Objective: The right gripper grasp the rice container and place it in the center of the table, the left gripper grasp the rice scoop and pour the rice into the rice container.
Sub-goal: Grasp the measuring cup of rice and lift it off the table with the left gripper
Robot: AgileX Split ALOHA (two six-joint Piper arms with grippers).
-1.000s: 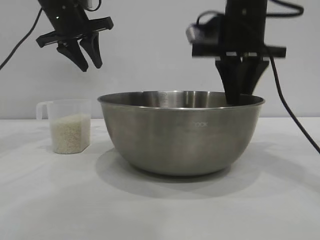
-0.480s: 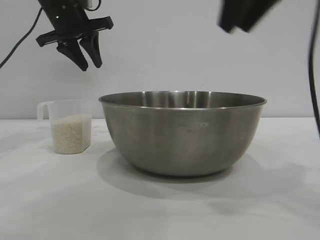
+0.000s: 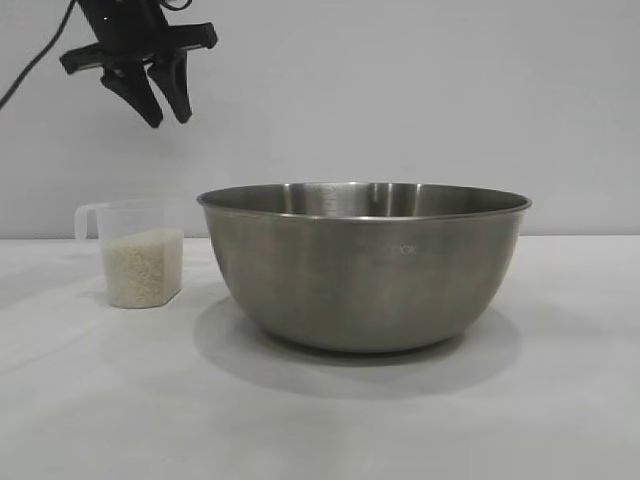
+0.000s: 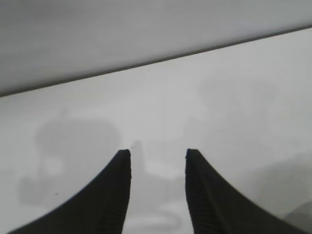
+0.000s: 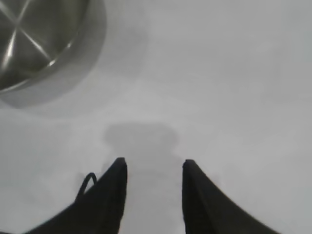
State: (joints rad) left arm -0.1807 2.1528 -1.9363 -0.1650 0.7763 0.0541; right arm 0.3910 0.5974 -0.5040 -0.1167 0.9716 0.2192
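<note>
The rice container (image 3: 365, 265), a large steel bowl, stands on the white table (image 3: 320, 420) near the middle; its rim also shows in the right wrist view (image 5: 44, 44). To its left stands the rice scoop (image 3: 140, 252), a clear plastic cup about half full of white rice (image 3: 142, 266), handle pointing left. My left gripper (image 3: 167, 112) hangs high above the scoop, open and holding nothing; its view (image 4: 157, 153) shows mostly bare table and the wall behind it. My right gripper (image 5: 154, 163) is out of the exterior view, raised over bare table beside the bowl, open and holding nothing.
A plain grey wall (image 3: 400, 100) backs the table. Bare white surface lies in front of the bowl and to its right. A black cable (image 3: 35, 65) runs down from the left arm.
The right gripper has let go of the bowl's rim, risen and left the exterior view. The left gripper has shifted slightly up and to the left. Bowl and scoop stay put.
</note>
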